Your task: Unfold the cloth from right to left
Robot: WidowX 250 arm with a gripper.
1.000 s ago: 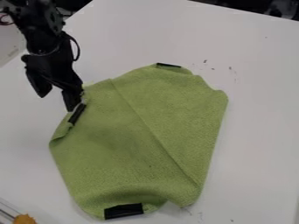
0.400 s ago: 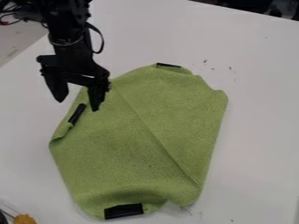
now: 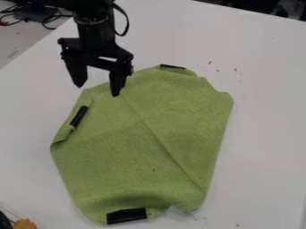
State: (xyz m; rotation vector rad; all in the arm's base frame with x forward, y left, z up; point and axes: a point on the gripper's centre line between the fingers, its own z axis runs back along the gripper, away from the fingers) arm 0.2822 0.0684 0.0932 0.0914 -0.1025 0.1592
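Hanging spread wide, claw (image 3: 97, 91) at upper edge of green cloth (image 3: 134, 138), orange lump (image 3: 25, 224) lower left, cables (image 3: 58, 17) beyond table (image 3: 269, 89)

In from the top edge hung the black arm (image 3: 95, 31), upper left in the view, gripper (image 3: 97, 91) pointing down, and the jaws, oh, they stood wide apart!

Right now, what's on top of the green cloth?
Three black strips at its left, top and bottom edges. The open gripper hangs over its upper-left edge, contact unclear; the bit of cloth behind it is covered.
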